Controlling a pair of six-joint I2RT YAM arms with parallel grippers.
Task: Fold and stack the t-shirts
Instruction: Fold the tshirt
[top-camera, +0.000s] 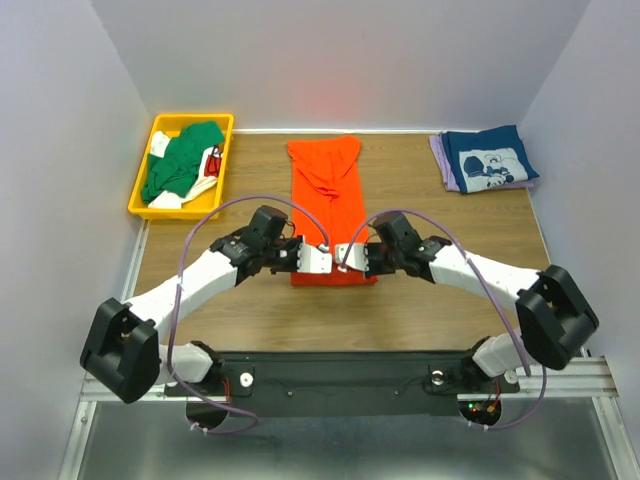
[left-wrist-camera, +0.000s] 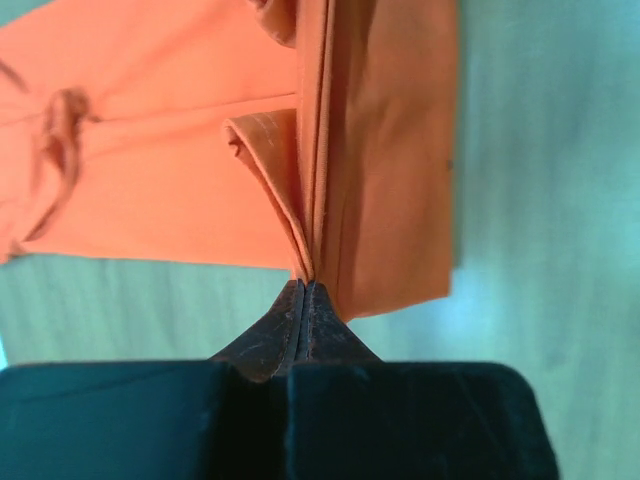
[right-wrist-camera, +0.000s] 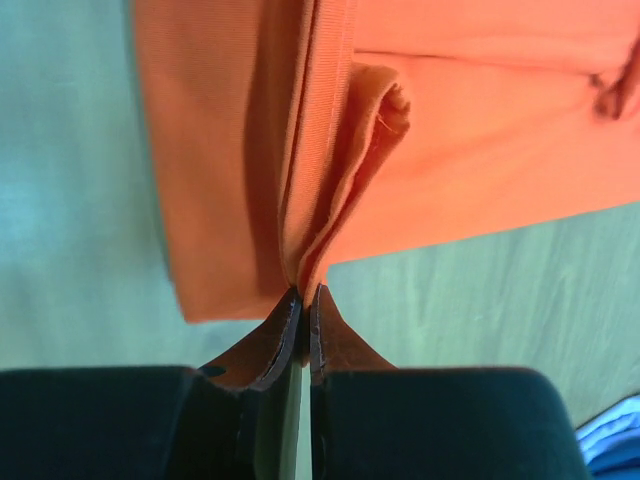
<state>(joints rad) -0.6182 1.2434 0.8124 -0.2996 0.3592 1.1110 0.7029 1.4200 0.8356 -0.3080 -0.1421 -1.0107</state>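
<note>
The bright orange t-shirt (top-camera: 326, 190) lies as a long narrow strip down the middle of the table, collar end far. My left gripper (top-camera: 320, 262) and right gripper (top-camera: 346, 258) meet over its near end, almost touching each other. In the left wrist view the left gripper (left-wrist-camera: 303, 286) is shut on a pinched ridge of orange cloth (left-wrist-camera: 180, 190). The right gripper (right-wrist-camera: 305, 292) is likewise shut on bunched orange folds (right-wrist-camera: 470, 170). At the far right, the folded navy t-shirt with white print (top-camera: 488, 158) rests on the lavender one (top-camera: 437, 160). The green t-shirt (top-camera: 182, 158) is crumpled in the bin.
A yellow plastic bin (top-camera: 140, 190) at the far left holds the green shirt and some white cloth (top-camera: 160, 145). White walls close in the table at the back and on both sides. Bare wood (top-camera: 450, 300) shows beside the orange strip.
</note>
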